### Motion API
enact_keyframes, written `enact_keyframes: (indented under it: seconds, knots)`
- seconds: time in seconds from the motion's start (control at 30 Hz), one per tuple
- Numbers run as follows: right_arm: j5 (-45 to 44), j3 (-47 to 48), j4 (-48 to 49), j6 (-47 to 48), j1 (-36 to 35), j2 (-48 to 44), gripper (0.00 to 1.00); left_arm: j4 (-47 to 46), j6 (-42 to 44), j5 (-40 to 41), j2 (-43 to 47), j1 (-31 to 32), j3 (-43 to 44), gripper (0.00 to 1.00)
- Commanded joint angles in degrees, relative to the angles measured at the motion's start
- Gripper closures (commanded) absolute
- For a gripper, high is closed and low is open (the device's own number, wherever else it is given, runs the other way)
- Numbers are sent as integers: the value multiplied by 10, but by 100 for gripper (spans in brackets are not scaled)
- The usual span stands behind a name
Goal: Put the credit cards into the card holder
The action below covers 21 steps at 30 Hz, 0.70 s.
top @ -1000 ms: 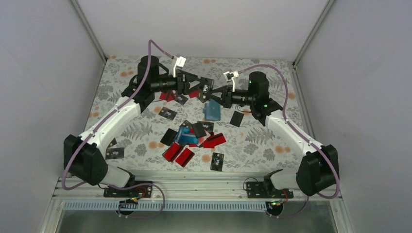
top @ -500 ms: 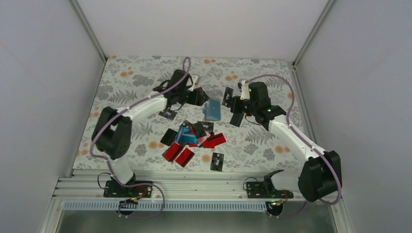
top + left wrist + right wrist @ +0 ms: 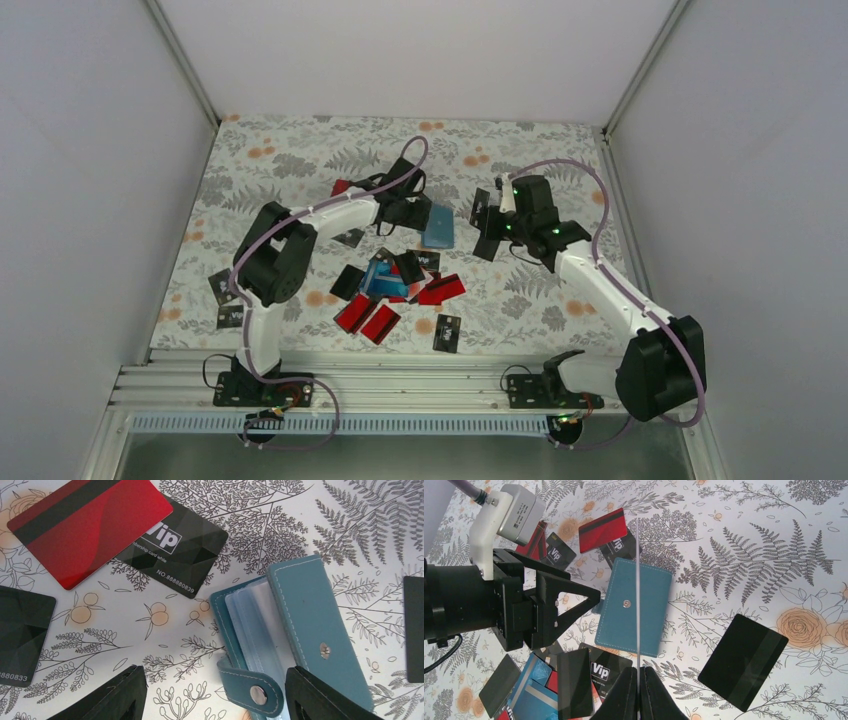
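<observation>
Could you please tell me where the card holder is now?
In the top view the card holder lies at the far centre of the table, between the left gripper and the right gripper, which grips a credit card.

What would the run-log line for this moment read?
left hand: open over card holder | right hand: shut on credit card | card holder: unsnapped, ajar

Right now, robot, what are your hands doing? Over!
Left hand open at the card holder. Right hand shut on one card, held on edge. Holder unsnapped, sleeves showing. Red card and black card lie beside it, none on top.
</observation>
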<state>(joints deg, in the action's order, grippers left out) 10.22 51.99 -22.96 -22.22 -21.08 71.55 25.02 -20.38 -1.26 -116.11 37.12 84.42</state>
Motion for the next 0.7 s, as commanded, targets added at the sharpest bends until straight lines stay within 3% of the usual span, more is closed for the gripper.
enact_keyframes:
  seconds: [0.0,0.47,0.67]
  knots:
    - [-6,-7,1,7,3,0,96,2,-7,18,-13,5,13,31]
    - [-3,-8,-1,9,3,-3,96,-7,-10,-9,-43,10,35,34]
    - [3,-11,3,10,3,0,96,-12,-8,-11,-34,18,25,24]
